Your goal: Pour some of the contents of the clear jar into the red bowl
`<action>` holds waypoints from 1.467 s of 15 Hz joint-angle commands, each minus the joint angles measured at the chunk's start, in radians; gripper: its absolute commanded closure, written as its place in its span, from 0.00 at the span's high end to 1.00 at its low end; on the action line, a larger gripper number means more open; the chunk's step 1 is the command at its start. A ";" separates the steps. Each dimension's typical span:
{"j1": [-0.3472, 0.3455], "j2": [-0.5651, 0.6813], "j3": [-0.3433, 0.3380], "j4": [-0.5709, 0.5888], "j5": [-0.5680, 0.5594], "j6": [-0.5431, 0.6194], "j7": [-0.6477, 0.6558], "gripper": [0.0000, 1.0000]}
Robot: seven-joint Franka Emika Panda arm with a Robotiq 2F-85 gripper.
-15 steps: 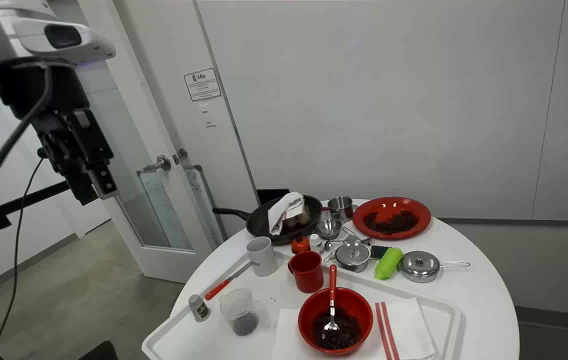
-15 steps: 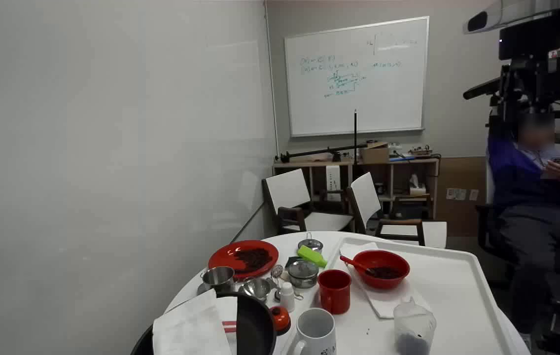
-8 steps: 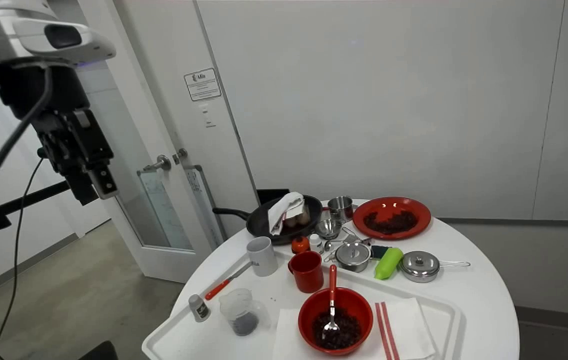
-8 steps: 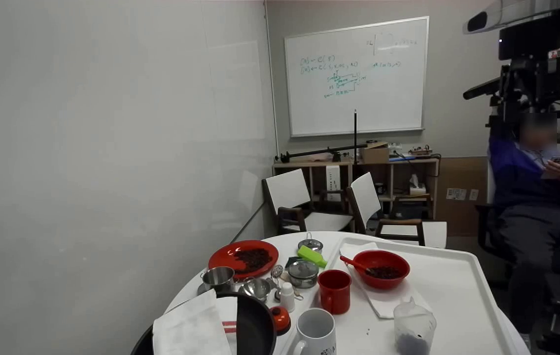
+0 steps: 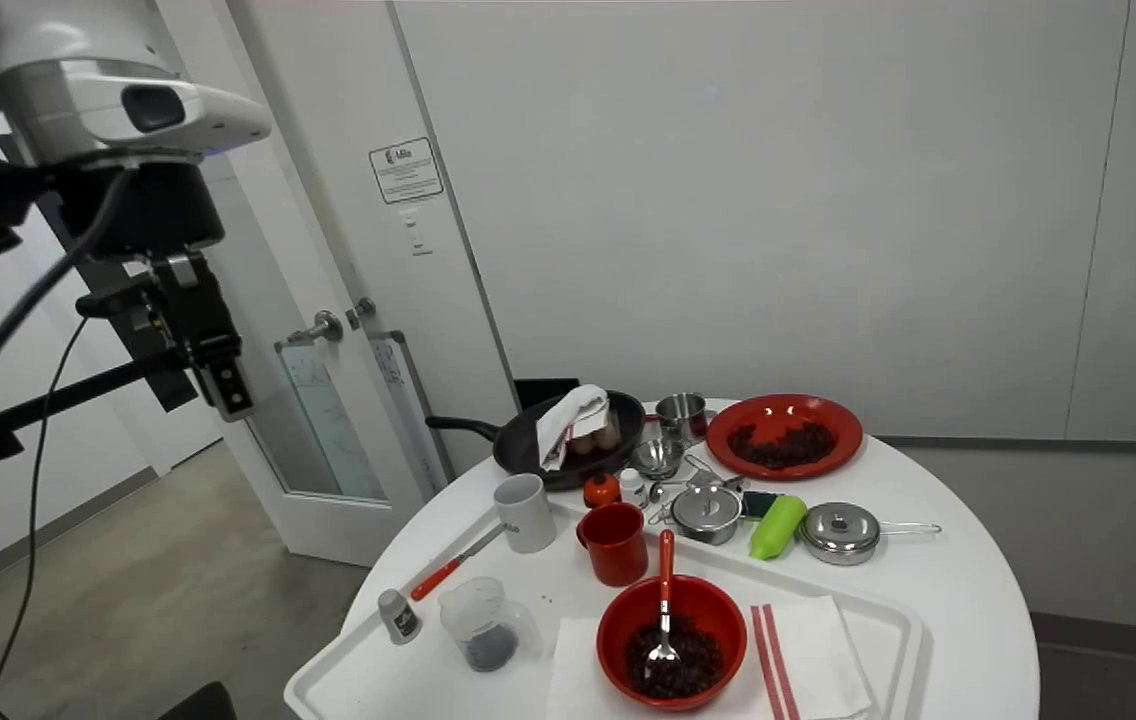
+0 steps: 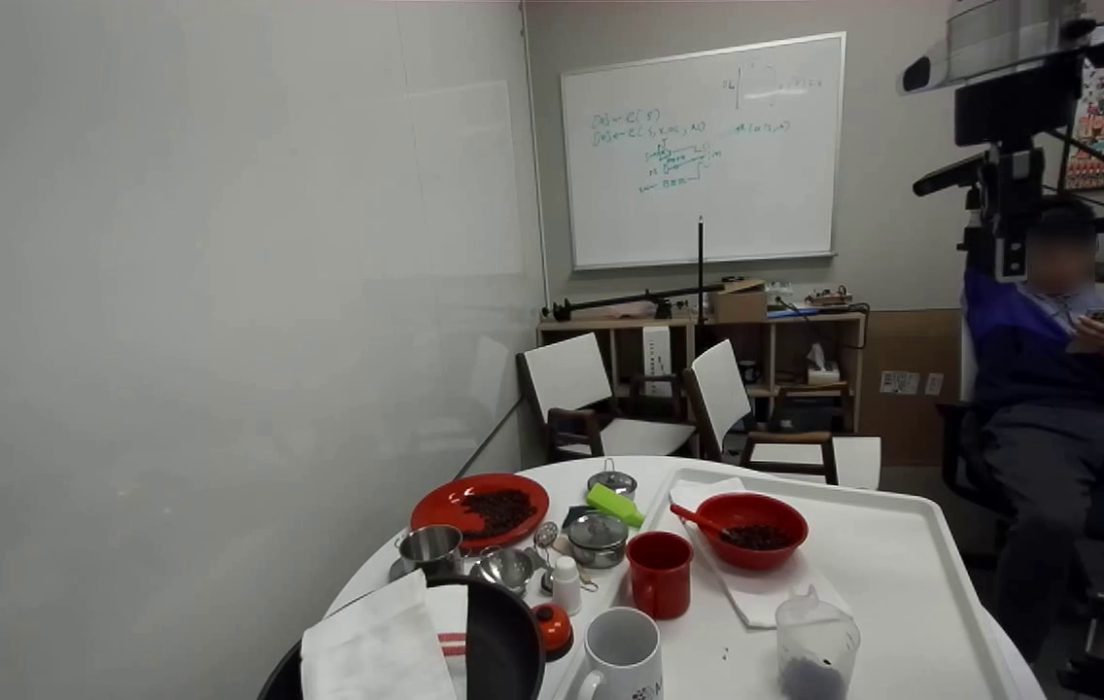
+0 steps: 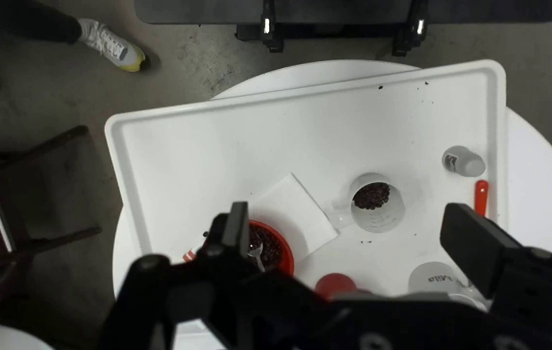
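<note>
- A pale wall (image 5: pixel 778 200) filled the background of an exterior view, with a glass-panelled door (image 5: pixel 328 420) at the left
- A whiteboard (image 6: pixel 703 146), white chairs (image 6: pixel 567 374) and a seated person (image 6: pixel 1038 335) showed past the desk (image 5: pixel 978 620) in an exterior view
- The desk was round and white, and a white tray (image 5: pixel 358 685) lay on it
- The clear jar (image 5: pixel 476 608) stood upright on the tray in an exterior view, left of the red bowl (image 5: pixel 618 620) and apart from it; the wrist view showed dark pieces (image 7: pixel 372 196) at its bottom
- The red bowl held dark pieces too, along with a spoon (image 5: pixel 666 600) whose red handle leaned over the far rim
- White cloth (image 5: pixel 576 665) showed on both sides of the red bowl, its right part striped with red
- The fingers (image 7: pixel 470 243) stood wide apart in the wrist view, and in both exterior views they were high up, well apart from the clear jar
- A red mug (image 5: pixel 616 545) stood just beyond the red bowl, with a grey mug (image 5: pixel 525 515) farther off to its left
- A small grey container (image 5: pixel 398 615) sat left of the clear jar, and a red-handled utensil (image 5: pixel 436 579) lay beyond it
- On the far part of the desk were a dark frying pan (image 5: pixel 528 438) at the left, a towel (image 5: pixel 568 425) inside it, and a red plate (image 5: pixel 788 406) with more dark pieces at the right
- Nearer than the red plate stood two lidded pots (image 5: pixel 708 512), a green object (image 5: pixel 776 530) between them
</note>
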 commanded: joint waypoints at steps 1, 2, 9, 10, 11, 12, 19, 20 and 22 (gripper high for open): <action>-0.034 0.133 0.026 0.025 0.053 0.093 0.184 1.00; -0.041 0.166 0.030 0.027 0.065 0.126 0.233 1.00; -0.082 0.436 0.085 0.031 0.045 0.381 0.601 1.00; -0.077 0.466 0.087 0.031 0.048 0.394 0.633 1.00; -0.071 0.495 0.086 0.033 0.044 0.406 0.665 1.00; -0.067 0.528 0.082 0.040 0.043 0.414 0.691 1.00; -0.064 0.683 0.012 0.107 0.041 0.435 0.838 1.00; -0.063 0.699 0.001 0.115 0.041 0.438 0.850 1.00; -0.060 0.728 -0.018 0.133 0.065 0.436 0.840 1.00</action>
